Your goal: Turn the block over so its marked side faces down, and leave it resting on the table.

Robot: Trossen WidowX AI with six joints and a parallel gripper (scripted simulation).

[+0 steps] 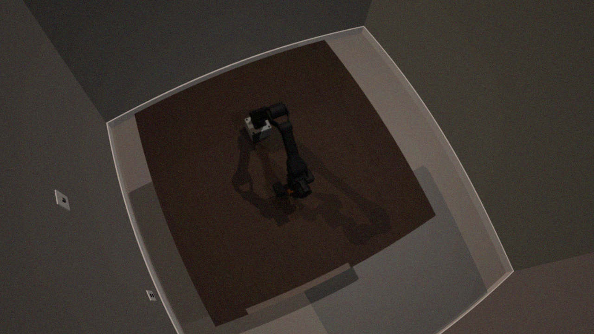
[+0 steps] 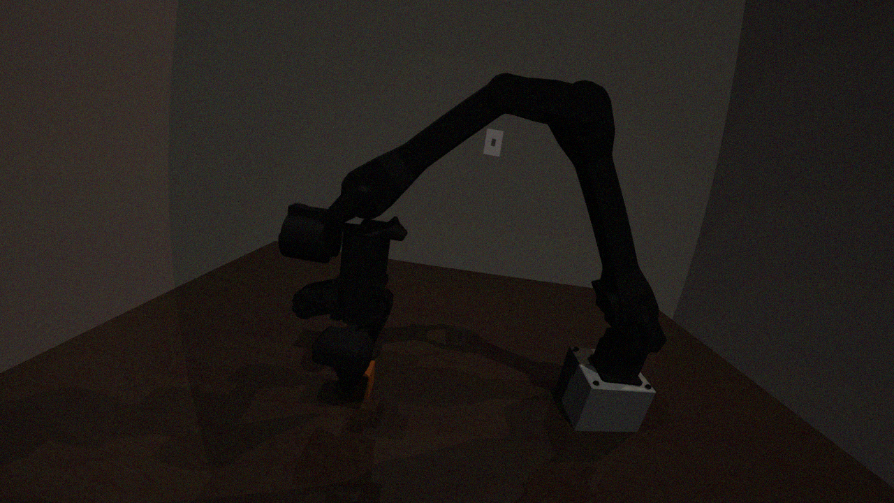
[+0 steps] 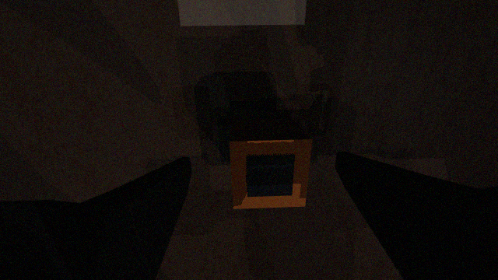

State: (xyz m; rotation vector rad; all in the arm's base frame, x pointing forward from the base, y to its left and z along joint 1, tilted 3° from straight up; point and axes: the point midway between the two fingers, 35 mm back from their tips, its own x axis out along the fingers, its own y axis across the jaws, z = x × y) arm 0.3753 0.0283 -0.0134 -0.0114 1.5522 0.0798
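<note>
1 orange block (image 3: 270, 174) on table (image 3: 272, 245), mark up, 1 claw (image 3: 263, 183) wide astride it

Gripper (image 3: 264, 167) is hanging low over mid-table with jaws spread wide, holding nothing. The orange block (image 3: 270, 174) is sitting between the two fingers, gaps showing on both flanks; table surface (image 3: 264, 241) is lying open in the lane ahead of it. The block's dark marked square is facing up, nothing covering it. The grey base box (image 2: 603, 397) is standing toward the far edge of the table, well apart from the block. The arm (image 2: 531, 106) is arching high between base and wrist, leaving room beneath. A low pale rim (image 1: 124, 166) is running along the foot of the room's walls.
</note>
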